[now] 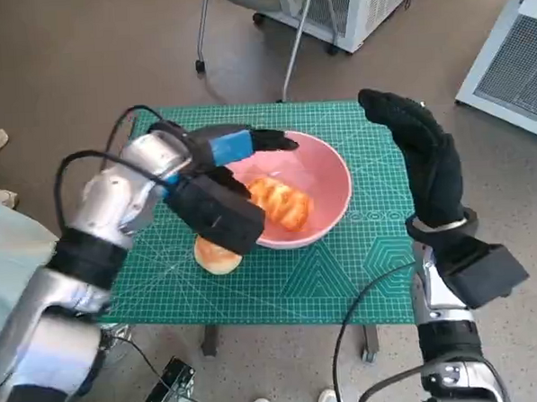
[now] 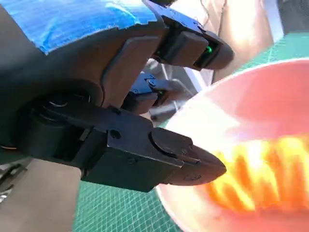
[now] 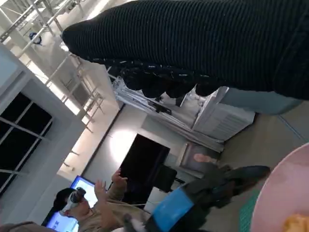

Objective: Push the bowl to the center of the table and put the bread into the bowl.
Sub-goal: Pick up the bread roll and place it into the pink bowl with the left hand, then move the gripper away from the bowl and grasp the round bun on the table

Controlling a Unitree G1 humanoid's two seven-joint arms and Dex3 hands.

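A pink bowl [image 1: 325,166] sits near the middle of the green mat, and a golden bread piece [image 1: 282,203] lies inside it. A second round bread [image 1: 216,258] rests on the mat just outside the bowl's near-left rim, partly hidden by my left wrist. My left hand [image 1: 234,149] hovers over the bowl's left rim with its fingers spread and nothing in them; in the left wrist view its black fingers [image 2: 178,159] hang above the bowl [image 2: 270,101] and bread [image 2: 256,174]. My right hand [image 1: 419,148] is raised flat, open, beside the bowl's right side.
The green cutting mat [image 1: 344,269] covers the small table. A chair base and white cabinets stand on the floor beyond the far edge. A person's feet show at the far left. In the right wrist view a person [image 3: 84,205] sits by a monitor.
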